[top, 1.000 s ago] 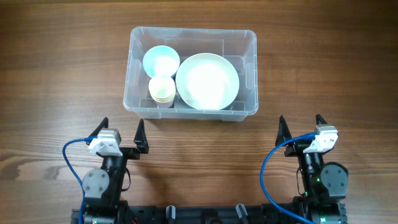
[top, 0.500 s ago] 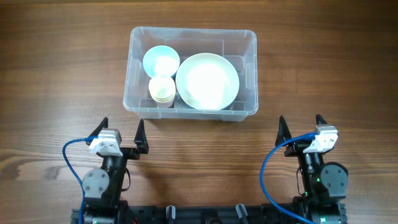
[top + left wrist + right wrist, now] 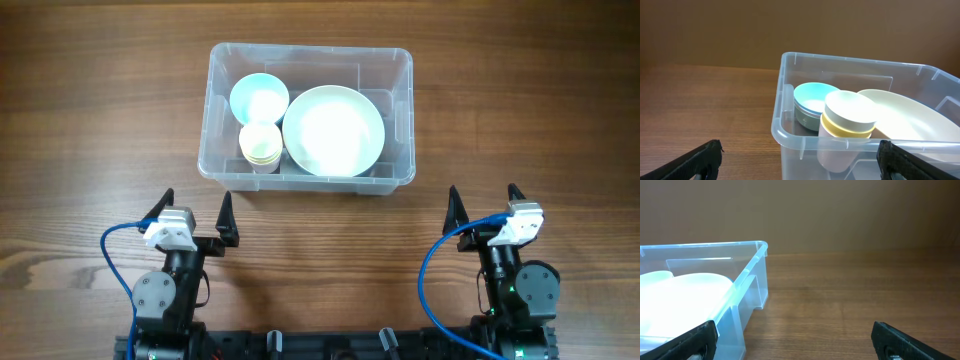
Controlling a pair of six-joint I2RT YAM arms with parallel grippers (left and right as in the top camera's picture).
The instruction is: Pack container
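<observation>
Clear plastic forms the container, a rectangular bin with rounded corners and a rimmed edge. It sits on the wooden table toward the far side, roughly midway between the two arms and well apart from both.

Several pieces of tableware lie inside it. A large white plate fills the right-hand part. A light blue bowl sits in the far left corner. Just in front of the bowl, against the near wall, stands an upright white cup with a yellow band. In the left wrist view the band looks like the rim of a second cup nested beneath it. The cup is close beside both the bowl and the plate; whether they touch is hard to tell.

At the near edge of the table, the left gripper has its dark fingers spread fully wide and grasps nothing. It points toward the bin's near left corner. The right gripper is likewise spread wide and empty, facing the bare wood just right of the bin. A blue cable loops beside each arm's base.
</observation>
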